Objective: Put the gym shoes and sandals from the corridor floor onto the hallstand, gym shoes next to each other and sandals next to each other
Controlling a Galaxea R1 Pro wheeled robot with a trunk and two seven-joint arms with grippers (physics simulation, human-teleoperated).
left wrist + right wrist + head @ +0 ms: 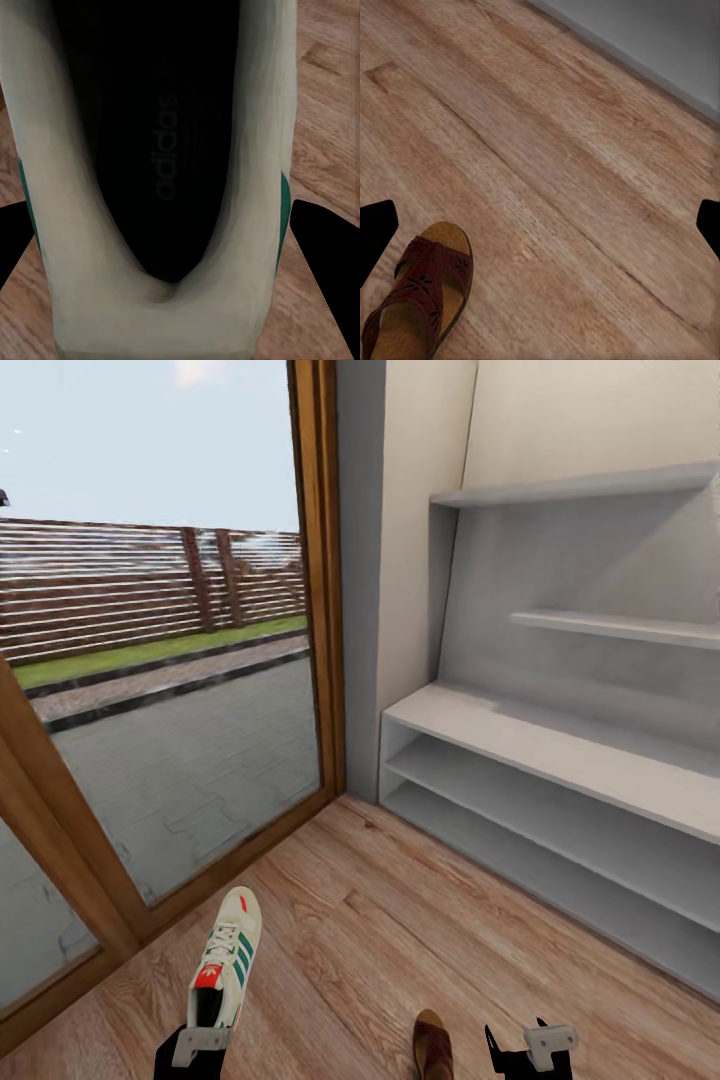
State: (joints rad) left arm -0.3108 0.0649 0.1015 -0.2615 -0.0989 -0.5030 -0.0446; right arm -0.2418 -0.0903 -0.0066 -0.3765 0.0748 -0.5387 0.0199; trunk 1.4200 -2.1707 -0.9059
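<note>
Head view: the left claw point(200, 1050) sits at the bottom edge, clamped on the heel of a gym shoe point(228, 958), which points away from the robot toward the glass door point(170, 690), above the wood floor point(400, 940). Left wrist view looks straight into that shoe point(161, 187), its dark insole and cream collar between the two dark fingers point(326, 262), which press against its sides. The right claw point(530, 1050) hangs near the bottom edge too, fingers apart and holding nothing. Just beside it, toward the left arm, a brown sandal point(433, 1045) lies flat on the floor. Right wrist view shows the sandal point(420, 300) with dark straps and tan insole, near one fingertip point(375, 232) but apart from it. The white rack point(560, 800) stands against the wall at right, its two shelf levels open.
</note>
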